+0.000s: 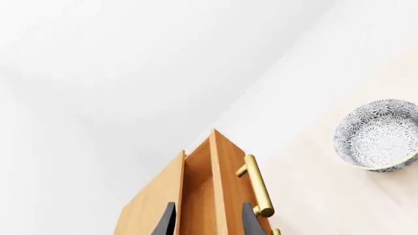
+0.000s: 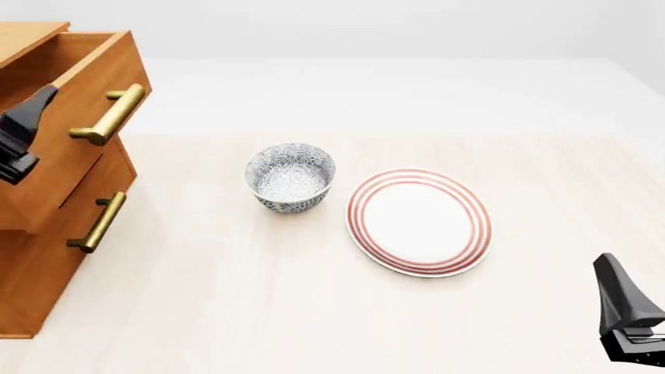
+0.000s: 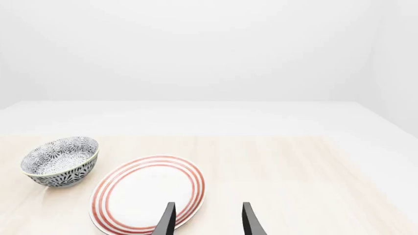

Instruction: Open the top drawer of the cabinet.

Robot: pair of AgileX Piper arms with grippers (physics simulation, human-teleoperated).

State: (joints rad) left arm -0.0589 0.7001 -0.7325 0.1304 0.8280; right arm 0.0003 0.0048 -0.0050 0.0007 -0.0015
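Note:
The cabinet (image 2: 31,273) stands at the table's left edge. Its top drawer (image 2: 78,167) is pulled out toward the table middle, and the brass bar handle (image 2: 109,115) stands free on its front. My left gripper (image 2: 31,117) is open at the drawer's upper edge. In the left wrist view its fingers (image 1: 167,221) stand apart, one over the drawer's hollow, one on the handle side of the front panel (image 1: 225,186), clear of the handle (image 1: 259,188). My right gripper (image 2: 628,327) is open and empty at the near right, seen in its wrist view (image 3: 207,220).
The second drawer's brass handle (image 2: 99,222) shows below the open one. A patterned blue-white bowl (image 2: 290,177) (image 3: 60,160) (image 1: 379,134) sits mid-table. A white plate with red rings (image 2: 419,221) (image 3: 147,193) lies right of it.

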